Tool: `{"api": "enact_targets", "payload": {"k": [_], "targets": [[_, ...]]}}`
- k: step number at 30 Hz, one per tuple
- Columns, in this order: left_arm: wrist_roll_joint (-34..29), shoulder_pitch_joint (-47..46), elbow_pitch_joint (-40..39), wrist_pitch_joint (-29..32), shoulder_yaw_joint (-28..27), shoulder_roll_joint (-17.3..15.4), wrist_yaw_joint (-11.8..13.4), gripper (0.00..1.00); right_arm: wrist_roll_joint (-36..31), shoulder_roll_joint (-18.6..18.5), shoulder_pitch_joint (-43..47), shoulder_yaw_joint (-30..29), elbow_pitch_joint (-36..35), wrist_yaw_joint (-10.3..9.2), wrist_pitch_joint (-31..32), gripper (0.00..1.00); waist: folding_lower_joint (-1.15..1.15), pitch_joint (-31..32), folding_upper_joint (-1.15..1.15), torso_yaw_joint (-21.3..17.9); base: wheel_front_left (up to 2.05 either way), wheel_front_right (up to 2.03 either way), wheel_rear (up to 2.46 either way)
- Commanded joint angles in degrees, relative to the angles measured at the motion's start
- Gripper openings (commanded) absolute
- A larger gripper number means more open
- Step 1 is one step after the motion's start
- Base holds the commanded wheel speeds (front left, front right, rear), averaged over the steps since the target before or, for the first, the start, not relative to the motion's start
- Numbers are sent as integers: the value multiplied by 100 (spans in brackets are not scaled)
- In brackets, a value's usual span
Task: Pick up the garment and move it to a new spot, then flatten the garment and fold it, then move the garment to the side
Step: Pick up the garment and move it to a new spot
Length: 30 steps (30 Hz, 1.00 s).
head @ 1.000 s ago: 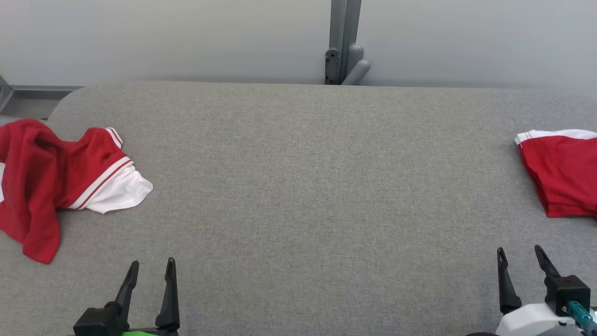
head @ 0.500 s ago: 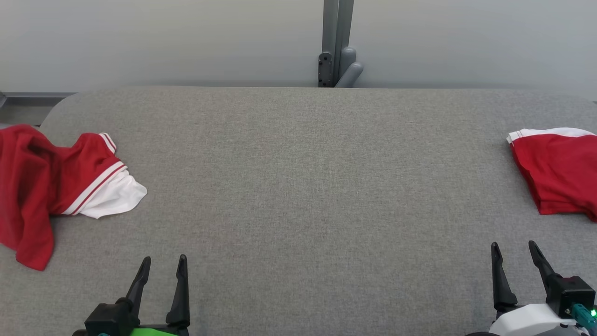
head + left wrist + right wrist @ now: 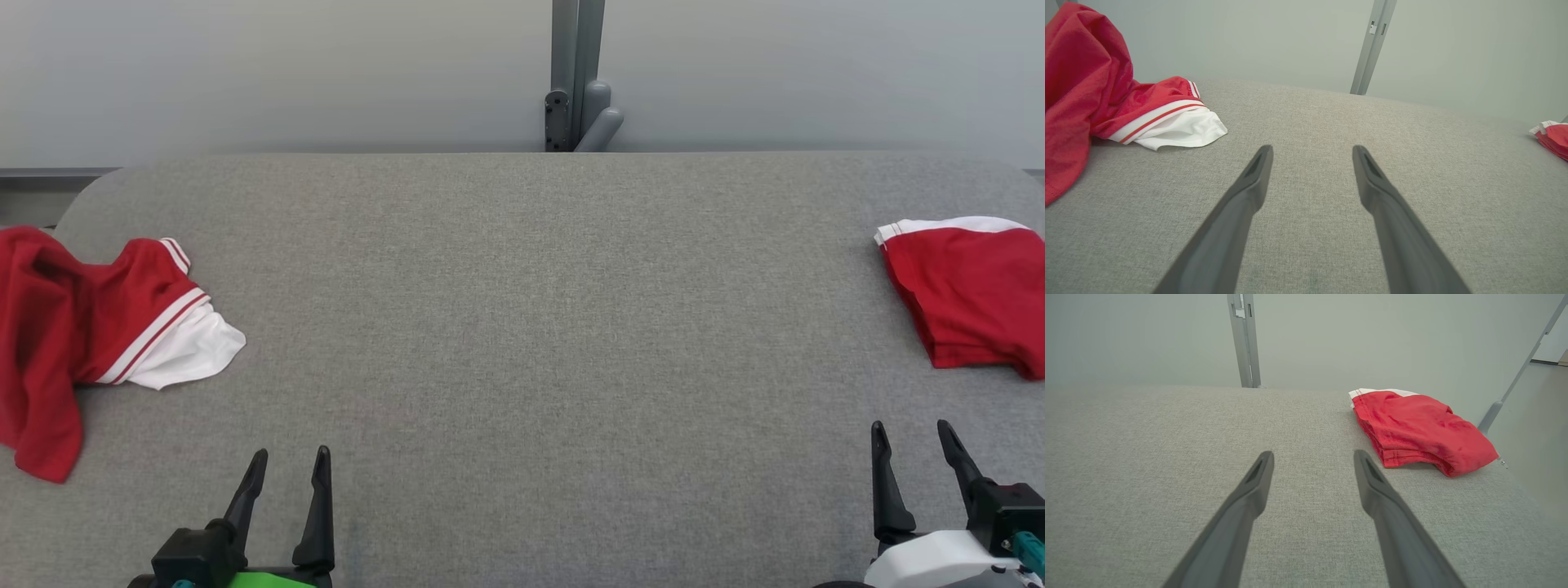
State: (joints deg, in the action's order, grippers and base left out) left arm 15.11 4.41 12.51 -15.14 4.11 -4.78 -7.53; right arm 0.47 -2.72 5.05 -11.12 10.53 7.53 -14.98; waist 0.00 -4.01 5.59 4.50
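Grey woven-fabric tabletop [image 3: 522,327]: wide, with rounded far corners, running up to a pale grey wall [image 3: 245,73]. A grey metal upright post [image 3: 571,73] stands against the wall behind the middle of the far edge.

Crumpled red-and-white fabric garment [image 3: 90,327]: lies at the far left end of the tabletop, bunched and unfolded. A red flap trails toward the near edge. A white panel with red-and-white striped trim sticks out on the side facing the table's middle. In the left wrist view it rises in a loose heap. Nothing is touching it.

Folded red fabric garment with a white band [image 3: 967,302]: lies at the far right end of the tabletop in a flat stack, layered edges toward the centre, white band on the far side. It is well apart from the crumpled one, with bare cloth between them.

Left gripper [image 3: 292,451]: low at the near left, fingers spread wide with bare cloth between them. It holds nothing and sits near the crumpled garment but clear of it.

Right gripper [image 3: 910,425]: low at the near right, fingers likewise spread and empty. The folded stack is just beyond its outer finger, not touching.
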Motion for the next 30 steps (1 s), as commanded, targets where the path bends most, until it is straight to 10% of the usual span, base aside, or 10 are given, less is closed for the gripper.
{"api": "enact_targets", "payload": {"k": [1,12,30], "targets": [[57,-66,9,1,8,-48,3,100,55,-13,16,-17,18,-8,-8,100,0,-7,0,-12,0,0,0],[57,-123,56,1,96,-93,3,100,86,-14,106,-24,59,-8,-9,100,0,20,0,180,0,0,0],[26,465,-65,1,-702,-47,3,100,184,-16,-225,1233,249,-8,-9,100,0,175,0,2224,0,0,0]]}}
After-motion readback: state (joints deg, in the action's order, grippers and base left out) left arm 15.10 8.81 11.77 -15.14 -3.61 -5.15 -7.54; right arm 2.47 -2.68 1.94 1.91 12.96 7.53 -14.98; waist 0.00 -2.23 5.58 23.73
